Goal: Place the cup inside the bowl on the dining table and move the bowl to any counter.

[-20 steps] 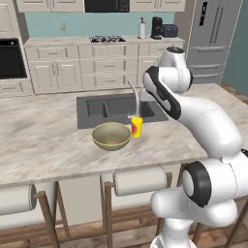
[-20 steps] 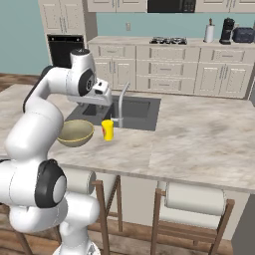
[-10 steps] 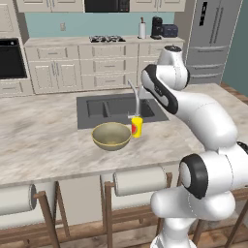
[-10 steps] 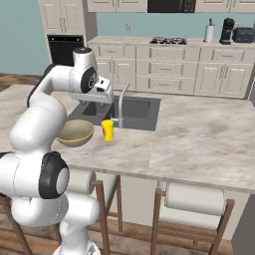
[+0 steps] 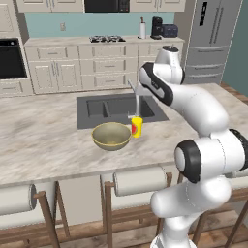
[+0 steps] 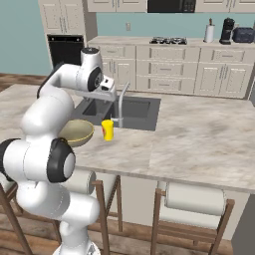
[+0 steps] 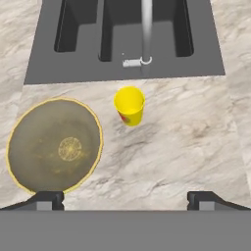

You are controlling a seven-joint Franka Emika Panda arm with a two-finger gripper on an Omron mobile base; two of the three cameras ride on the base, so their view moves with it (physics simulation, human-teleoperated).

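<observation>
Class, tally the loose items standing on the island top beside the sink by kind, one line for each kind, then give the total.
Yellow cup: 1
Olive-tan bowl: 1
Total: 2

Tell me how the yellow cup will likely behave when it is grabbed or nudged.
The cup is small, open-topped and looks empty, so it is probably light and easy to lift. It stands upright, taller than wide, so a sideways nudge could tip it; being cylindrical, it might then roll toward the bowl or sink. Its smooth walls may slip under a loose grip.
</observation>
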